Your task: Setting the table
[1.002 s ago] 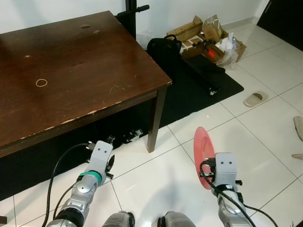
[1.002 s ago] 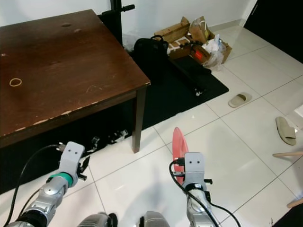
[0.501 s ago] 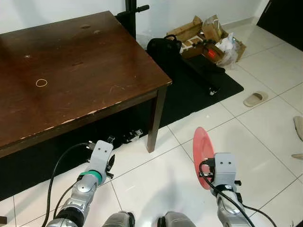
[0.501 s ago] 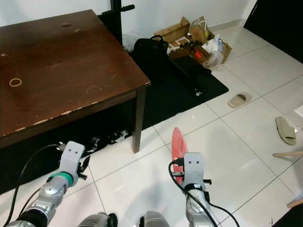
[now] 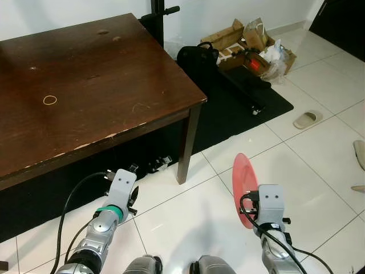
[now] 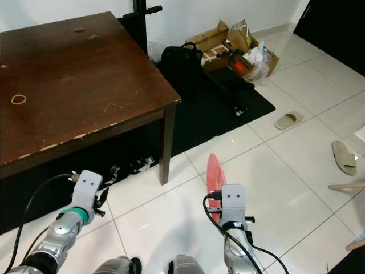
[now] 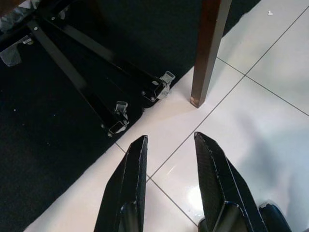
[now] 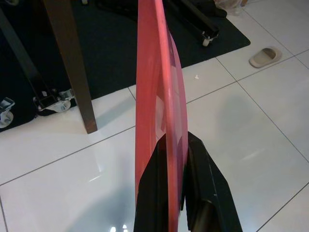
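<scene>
A red plate [image 5: 243,188] stands on edge above the white floor tiles, held low at the right by my right gripper [image 8: 170,159], whose black fingers [image 8: 150,183] pinch its rim. The dark wooden table [image 5: 85,85] lies ahead and to the left, its top bare apart from a small ring [image 5: 50,100]. My left gripper [image 7: 170,152] hangs low in front of the table's near edge, open with nothing between its fingers, above the tiles near the table leg [image 7: 208,48].
A black mat [image 5: 239,108] with a black bag [image 5: 197,60] and a black case lies right of the table. Cardboard boxes [image 5: 248,45] sit by the wall. Slippers [image 5: 308,119] lie on the tiles. A wheeled black frame [image 7: 96,96] stands under the table.
</scene>
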Motion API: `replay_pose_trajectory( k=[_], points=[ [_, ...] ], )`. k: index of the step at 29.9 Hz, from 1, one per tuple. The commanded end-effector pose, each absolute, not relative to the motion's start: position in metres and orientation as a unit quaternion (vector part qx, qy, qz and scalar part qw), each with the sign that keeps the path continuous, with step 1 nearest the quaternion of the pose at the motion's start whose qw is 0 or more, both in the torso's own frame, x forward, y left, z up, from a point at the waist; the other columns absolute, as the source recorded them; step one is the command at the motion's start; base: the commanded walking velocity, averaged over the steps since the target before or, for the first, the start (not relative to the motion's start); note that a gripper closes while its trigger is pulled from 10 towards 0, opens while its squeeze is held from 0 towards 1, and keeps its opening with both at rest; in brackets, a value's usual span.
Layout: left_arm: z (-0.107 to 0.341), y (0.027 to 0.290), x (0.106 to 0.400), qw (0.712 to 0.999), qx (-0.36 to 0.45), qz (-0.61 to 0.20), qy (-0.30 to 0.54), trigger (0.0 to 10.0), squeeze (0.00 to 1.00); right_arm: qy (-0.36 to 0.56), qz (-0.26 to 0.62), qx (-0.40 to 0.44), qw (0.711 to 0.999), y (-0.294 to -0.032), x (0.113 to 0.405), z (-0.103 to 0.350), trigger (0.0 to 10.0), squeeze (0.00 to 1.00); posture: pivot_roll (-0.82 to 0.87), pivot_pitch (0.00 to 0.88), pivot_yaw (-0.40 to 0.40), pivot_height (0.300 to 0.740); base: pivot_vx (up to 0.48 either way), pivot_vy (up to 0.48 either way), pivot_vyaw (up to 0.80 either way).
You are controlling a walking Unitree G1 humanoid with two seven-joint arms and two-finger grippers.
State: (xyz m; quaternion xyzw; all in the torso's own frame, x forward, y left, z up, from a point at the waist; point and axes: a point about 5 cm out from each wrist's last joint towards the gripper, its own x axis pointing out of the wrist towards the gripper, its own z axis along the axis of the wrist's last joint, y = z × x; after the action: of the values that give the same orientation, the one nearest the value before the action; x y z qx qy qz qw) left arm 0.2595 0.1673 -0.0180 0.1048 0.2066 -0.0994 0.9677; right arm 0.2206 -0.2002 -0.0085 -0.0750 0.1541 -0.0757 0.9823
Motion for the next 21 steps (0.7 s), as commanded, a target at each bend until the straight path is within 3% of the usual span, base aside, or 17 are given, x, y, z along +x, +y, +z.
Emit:
replay_pose_trajectory(
  k=[1,21],
  points=[
    [-0.0224,0.1657,0.2563,0.965,0.106,-0.103,0.218,10.0,0.0,0.157,-0.084,-0.071,0.981,-0.2027,0.2181,-0.0105,10.0,0.0,-0.12,0.0,0.034,0.74,0.0,0.0,0.0],
    [-0.0223,0.1644,0.257,0.965,0.104,-0.103,0.217,10.0,0.0,0.157,-0.083,-0.072,0.981,-0.203,0.2184,-0.0102,10.0,0.0,-0.12,0.0,0.033,0.74,0.0,0.0,0.0]
  ],
)
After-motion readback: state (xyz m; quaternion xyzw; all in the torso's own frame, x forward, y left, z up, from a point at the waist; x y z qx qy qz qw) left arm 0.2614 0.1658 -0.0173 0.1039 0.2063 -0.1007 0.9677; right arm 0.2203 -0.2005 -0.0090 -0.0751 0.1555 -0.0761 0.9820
